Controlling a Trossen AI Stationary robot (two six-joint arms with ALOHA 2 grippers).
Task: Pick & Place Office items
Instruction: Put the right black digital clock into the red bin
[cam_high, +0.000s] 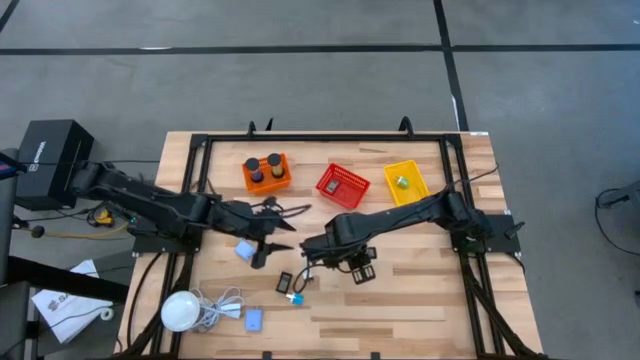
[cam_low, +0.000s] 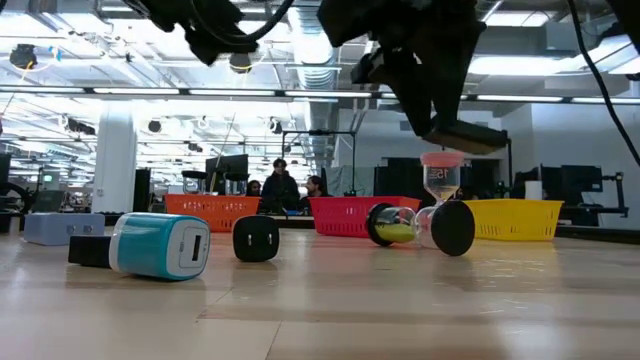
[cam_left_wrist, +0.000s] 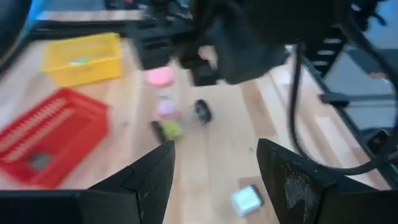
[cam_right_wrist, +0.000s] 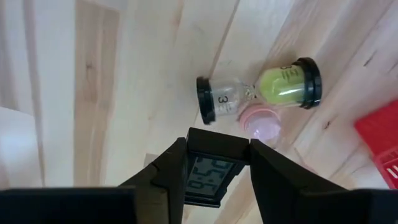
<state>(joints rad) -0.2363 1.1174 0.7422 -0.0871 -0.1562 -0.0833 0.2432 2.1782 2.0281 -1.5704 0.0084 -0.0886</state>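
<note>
High view: right gripper (cam_high: 358, 268) mid-table, carrying small black digital clock (cam_high: 362, 271); left gripper (cam_high: 268, 243) hovers near light-blue squarish charger (cam_high: 244, 250).

Low view: clock (cam_low: 470, 134) held clear above lying green-sand hourglass (cam_low: 420, 224) and standing pink hourglass (cam_low: 441, 180).

Left wrist view: own fingers (cam_left_wrist: 149, 180) spread, empty.

Right wrist view: fingers pinch clock (cam_right_wrist: 208, 175).

Judgement: transport step; next, carry to basket, release. Red mesh basket (cam_high: 343, 185) close behind, path open; cable and other arm nearby.
</note>
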